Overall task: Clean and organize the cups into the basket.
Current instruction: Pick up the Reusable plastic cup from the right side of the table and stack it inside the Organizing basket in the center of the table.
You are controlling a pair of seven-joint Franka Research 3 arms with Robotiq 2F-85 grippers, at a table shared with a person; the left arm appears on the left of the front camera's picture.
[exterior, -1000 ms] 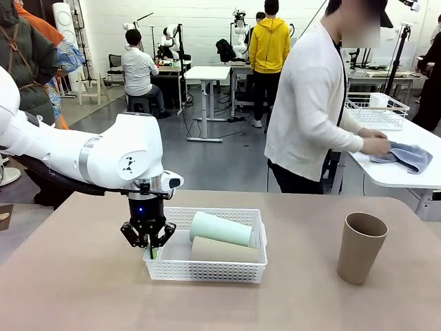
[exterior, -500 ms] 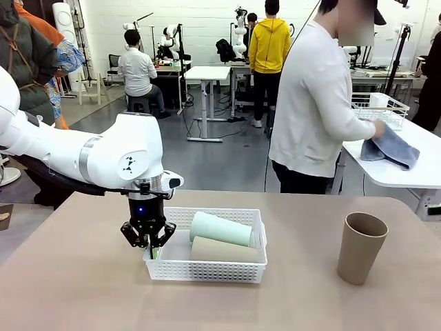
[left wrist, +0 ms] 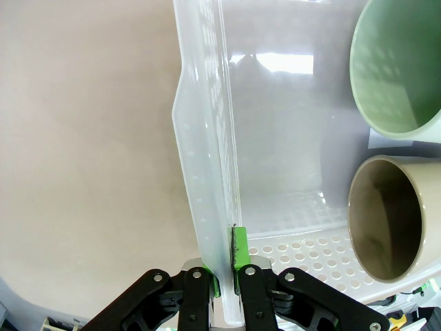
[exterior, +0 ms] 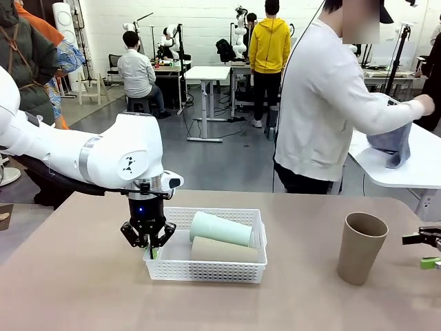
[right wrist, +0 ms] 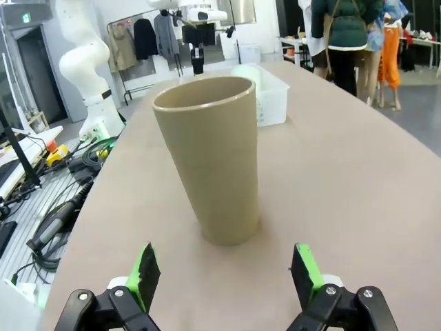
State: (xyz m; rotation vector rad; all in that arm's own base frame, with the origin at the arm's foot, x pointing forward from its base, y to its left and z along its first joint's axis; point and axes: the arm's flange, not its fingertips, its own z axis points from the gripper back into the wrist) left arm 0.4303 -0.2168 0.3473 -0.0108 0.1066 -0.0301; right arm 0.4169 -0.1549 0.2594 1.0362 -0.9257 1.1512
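Pinching the wall of the basket [left wrist: 207,172] in my left claw [left wrist: 224,258], I could topple the upright tan cup [right wrist: 210,152] right of it if my empty, wide-open right claw [right wrist: 226,272] clips it.

The left arm [exterior: 103,158] reaches in from the left side with its wrist turned straight down. The left hand [exterior: 150,249] hangs vertical, fingers pinched tight on the wall of the basket [exterior: 207,270]. The right hand [exterior: 424,251] comes in low at the right edge, lying roughly horizontal, with its fingers [right wrist: 147,269] spread wide apart.
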